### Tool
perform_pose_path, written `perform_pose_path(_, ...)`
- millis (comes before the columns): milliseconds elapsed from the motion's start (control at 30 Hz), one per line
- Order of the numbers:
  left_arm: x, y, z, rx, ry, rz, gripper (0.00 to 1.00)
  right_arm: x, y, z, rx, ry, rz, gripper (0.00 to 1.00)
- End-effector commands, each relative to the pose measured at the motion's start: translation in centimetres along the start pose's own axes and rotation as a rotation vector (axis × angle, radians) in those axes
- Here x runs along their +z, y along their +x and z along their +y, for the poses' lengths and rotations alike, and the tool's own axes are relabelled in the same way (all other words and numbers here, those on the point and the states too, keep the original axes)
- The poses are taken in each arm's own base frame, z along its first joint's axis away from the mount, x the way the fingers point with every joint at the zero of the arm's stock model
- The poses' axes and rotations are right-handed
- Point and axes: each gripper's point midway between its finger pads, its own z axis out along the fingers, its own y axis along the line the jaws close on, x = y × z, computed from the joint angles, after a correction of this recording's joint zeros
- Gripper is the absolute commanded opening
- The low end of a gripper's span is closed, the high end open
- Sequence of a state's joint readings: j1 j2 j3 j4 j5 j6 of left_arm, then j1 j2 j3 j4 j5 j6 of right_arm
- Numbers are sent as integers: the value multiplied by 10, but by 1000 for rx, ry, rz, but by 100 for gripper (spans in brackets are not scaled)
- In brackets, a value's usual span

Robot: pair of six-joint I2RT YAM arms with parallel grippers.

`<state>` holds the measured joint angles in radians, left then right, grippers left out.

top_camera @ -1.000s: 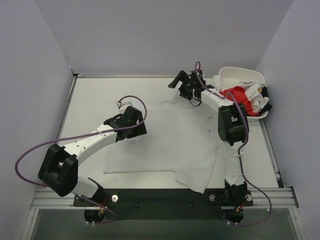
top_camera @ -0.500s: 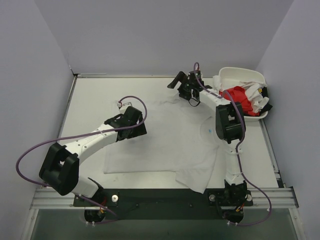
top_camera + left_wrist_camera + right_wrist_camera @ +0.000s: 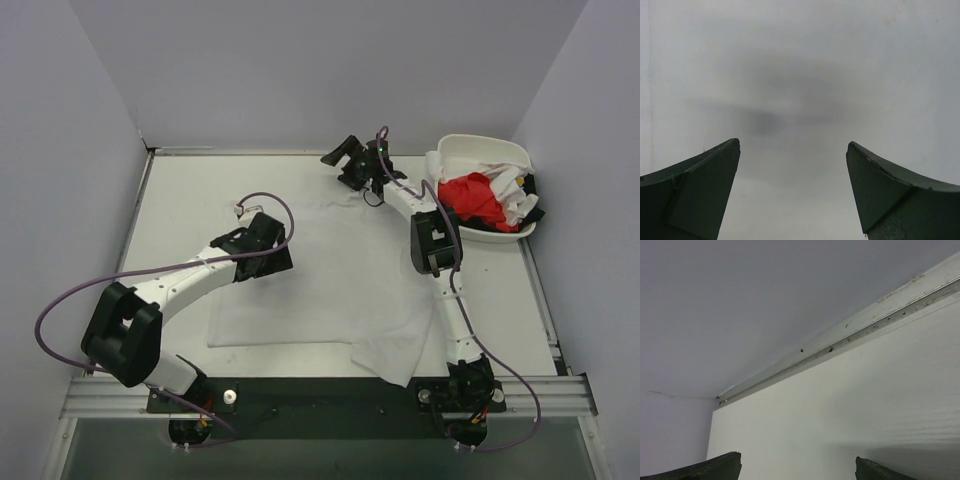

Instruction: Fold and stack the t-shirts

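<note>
A white t-shirt [image 3: 330, 285] lies spread flat in the middle of the table, with one sleeve [image 3: 395, 355] reaching the near edge. My left gripper [image 3: 268, 243] hovers open over the shirt's left part; its wrist view shows only white cloth [image 3: 800, 75] between the parted fingers [image 3: 705, 170], gripper [image 3: 792, 145] empty. My right gripper [image 3: 338, 158] is open and empty just past the shirt's far edge, facing bare table [image 3: 850, 405]; its fingertips [image 3: 715, 465] stand wide apart, gripper [image 3: 797, 457]. A red t-shirt [image 3: 475, 195] and white shirts [image 3: 510, 200] lie bunched in the tub.
A white rounded plastic tub [image 3: 480, 145] stands at the back right corner. Grey walls enclose the table on three sides, with a metal rail [image 3: 865, 325] along the back edge. A rail [image 3: 300, 390] runs along the near edge.
My right arm has swung to the left, carrying its open gripper along the shirt's far edge. The left arm has barely moved.
</note>
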<state>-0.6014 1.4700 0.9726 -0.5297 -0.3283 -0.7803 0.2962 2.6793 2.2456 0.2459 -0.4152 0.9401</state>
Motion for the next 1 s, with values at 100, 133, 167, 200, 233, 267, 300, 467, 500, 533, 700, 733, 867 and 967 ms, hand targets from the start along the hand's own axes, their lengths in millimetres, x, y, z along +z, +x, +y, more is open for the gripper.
perform_pose_path(100, -1, -10, -7, -14, 28, -31, 97, -76, -47, 90, -207, -143, -161, 100)
perform_pose_path(133, -2, -10, -6, -15, 27, -30, 97, -86, -48, 89, -254, -130, -175, 100)
perform_pose_path(167, -2, -12, -8, -16, 35, -34, 97, -96, -52, 97, -280, -145, -196, 100)
perform_pose_path(200, -2, -12, -8, -16, 33, -36, 97, -113, -50, 101, -299, -137, -200, 100)
perform_pose_path(233, -1, -11, -8, -16, 32, -31, 98, -121, -52, 101, -328, -127, -214, 100)
perform_pose_path(267, -2, -11, -9, -18, 33, -30, 97, -128, -53, 103, -345, -130, -224, 100)
perform_pose_path(300, -2, -13, -8, -17, 31, -36, 97, -142, -51, 103, -360, -122, -226, 100)
perform_pose_path(467, -3, -12, -8, -18, 31, -41, 97, -175, -46, 84, -416, 10, -217, 100)
perform_pose_path(500, -4, -13, -8, -19, 33, -45, 97, -178, -43, 78, -414, 39, -211, 100)
perform_pose_path(533, -5, -14, -8, -20, 34, -46, 98, -181, -37, 65, -411, 81, -189, 100)
perform_pose_path(700, -7, -17, -10, -23, 39, -53, 98, -185, -17, 30, -374, 177, -139, 100)
perform_pose_path(733, -8, -17, -10, -23, 40, -54, 97, -184, -15, 25, -366, 187, -133, 100)
perform_pose_path(867, -9, -17, -8, -24, 40, -56, 97, -172, -3, 3, -340, 219, -101, 100)
perform_pose_path(967, -9, -16, -8, -22, 37, -53, 97, -163, 4, -9, -324, 238, -75, 100)
